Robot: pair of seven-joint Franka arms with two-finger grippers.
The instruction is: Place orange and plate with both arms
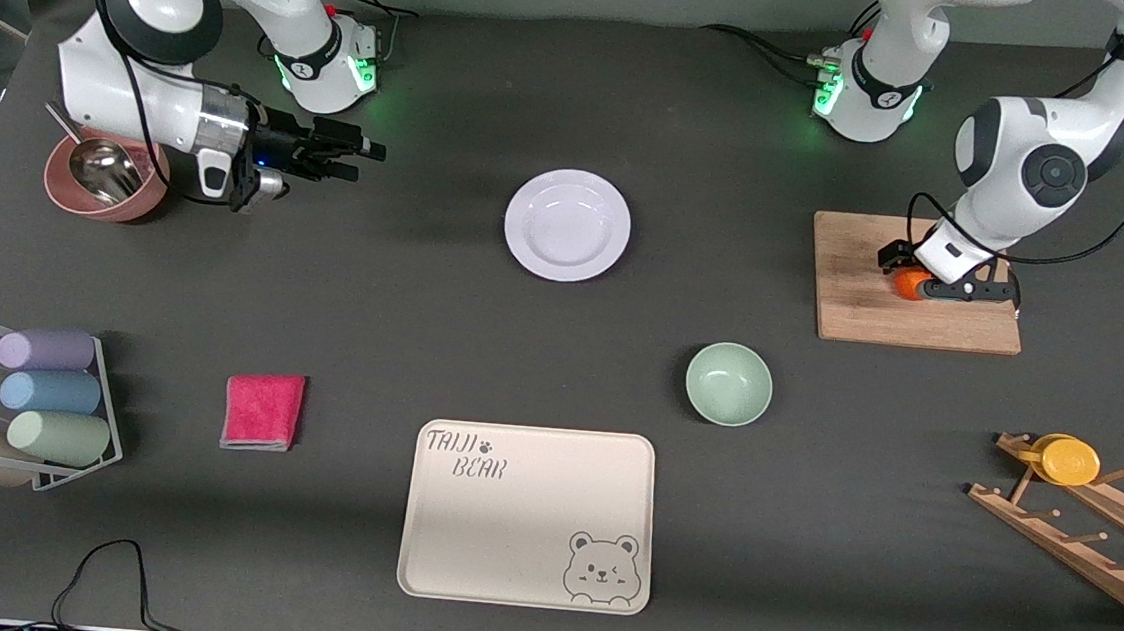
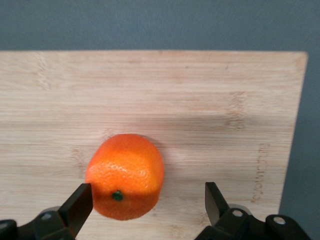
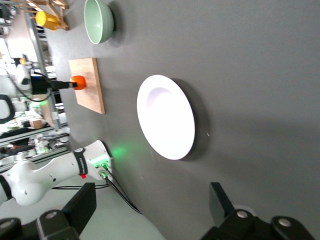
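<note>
Looking down, we see the bumpy round orange on the smooth wooden board, between the left pincer's spread fingers. Our right pincer hangs released over the dark counter, near the shiny white plate.

Even overhead light, soft shadows, sharp

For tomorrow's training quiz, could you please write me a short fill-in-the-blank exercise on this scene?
1. The orange lies on the wooden ____.
2. The left gripper is at the orange with its fingers ____.
3. The plate is ____ in colour.
4. The right gripper is over the table, between the plate and the pink ____.

Missing words: board; open; white; bowl
</note>
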